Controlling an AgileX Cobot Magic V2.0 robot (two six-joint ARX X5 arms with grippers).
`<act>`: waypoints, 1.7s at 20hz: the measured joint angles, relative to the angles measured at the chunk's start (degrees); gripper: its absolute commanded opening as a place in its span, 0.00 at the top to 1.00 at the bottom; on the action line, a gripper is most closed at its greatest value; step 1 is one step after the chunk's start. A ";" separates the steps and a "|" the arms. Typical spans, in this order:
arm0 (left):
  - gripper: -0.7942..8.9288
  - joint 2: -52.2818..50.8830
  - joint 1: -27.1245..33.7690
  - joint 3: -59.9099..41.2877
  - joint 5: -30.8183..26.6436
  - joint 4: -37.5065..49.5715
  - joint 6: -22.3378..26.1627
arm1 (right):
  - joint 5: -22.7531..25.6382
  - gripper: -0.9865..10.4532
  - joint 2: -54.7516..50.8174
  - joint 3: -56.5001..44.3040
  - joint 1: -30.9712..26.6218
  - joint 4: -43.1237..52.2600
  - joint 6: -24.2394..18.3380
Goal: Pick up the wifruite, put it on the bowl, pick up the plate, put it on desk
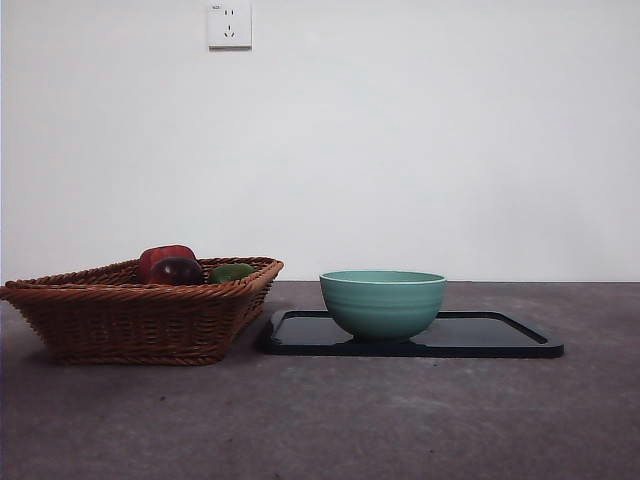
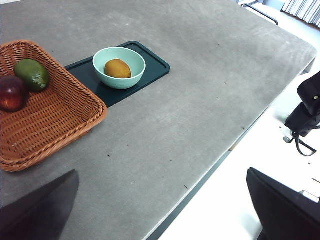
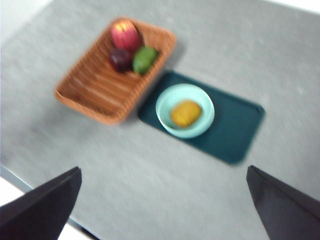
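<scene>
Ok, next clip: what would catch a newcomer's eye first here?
The egg-shaped orange-brown fruit lying inside the deep mint-green bowl, which stands on a flat dark tray. Beside the tray, a brown wicker basket holds a green fruit and a dark red-purple fruit. Both grippers are open, well above the desk.

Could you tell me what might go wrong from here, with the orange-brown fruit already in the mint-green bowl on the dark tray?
1. The mint-green bowl stands on the dark green tray, so lifting the tray could tip or slide it and spill the orange-brown fruit.
2. The woven wicker basket sits right against the tray's edge, so a gripper reaching that side might bump it.
3. The tray looks low and flat on the grey desk, so gripping its rim may slip.
</scene>
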 measured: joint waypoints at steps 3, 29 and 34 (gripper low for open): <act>0.28 0.00 0.00 0.00 0.02 0.00 0.00 | 4.70 0.42 -8.04 -9.70 2.08 0.00 2.19; 0.28 2.03 0.00 0.00 0.00 7.93 -2.25 | -2.38 0.42 -33.99 -32.79 2.12 6.29 4.26; 0.28 11.02 0.00 0.00 0.00 12.02 -2.99 | -2.38 0.42 -33.99 -32.79 2.12 6.43 4.26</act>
